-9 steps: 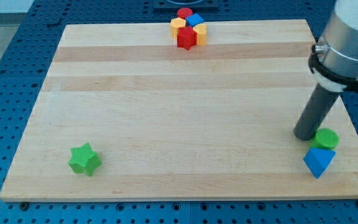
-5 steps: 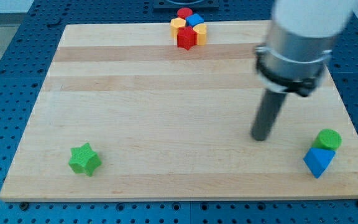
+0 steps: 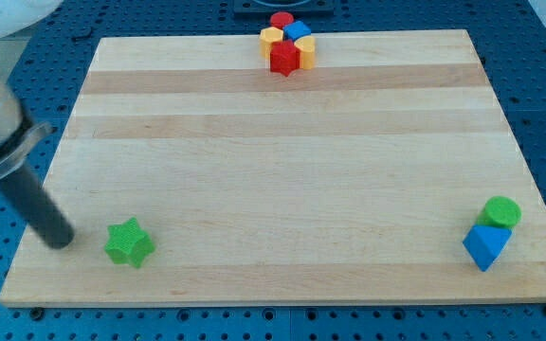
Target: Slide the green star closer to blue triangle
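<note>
The green star (image 3: 129, 243) lies near the board's bottom left corner. The blue triangle (image 3: 485, 246) lies near the bottom right corner, with a green cylinder (image 3: 500, 212) touching its upper side. My tip (image 3: 60, 241) rests on the board just left of the green star, a small gap between them. The rod rises up and to the left out of the view.
A tight cluster of red, yellow and blue blocks (image 3: 287, 43) sits at the top edge of the wooden board (image 3: 282, 161). The board lies on a blue perforated table (image 3: 8, 85).
My tip has swept from beside the green cylinder at the right, across the board's middle, to the left side of the green star. No block has moved.
</note>
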Controlling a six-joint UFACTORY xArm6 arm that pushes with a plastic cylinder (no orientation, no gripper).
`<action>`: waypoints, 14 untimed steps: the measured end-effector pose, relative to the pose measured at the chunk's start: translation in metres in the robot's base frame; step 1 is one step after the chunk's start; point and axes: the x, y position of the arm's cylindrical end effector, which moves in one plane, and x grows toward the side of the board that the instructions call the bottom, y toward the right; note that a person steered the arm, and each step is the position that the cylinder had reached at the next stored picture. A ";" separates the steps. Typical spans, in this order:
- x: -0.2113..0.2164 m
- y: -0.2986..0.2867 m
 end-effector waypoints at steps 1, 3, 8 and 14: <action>0.012 0.004; -0.002 0.093; -0.029 0.195; -0.023 0.278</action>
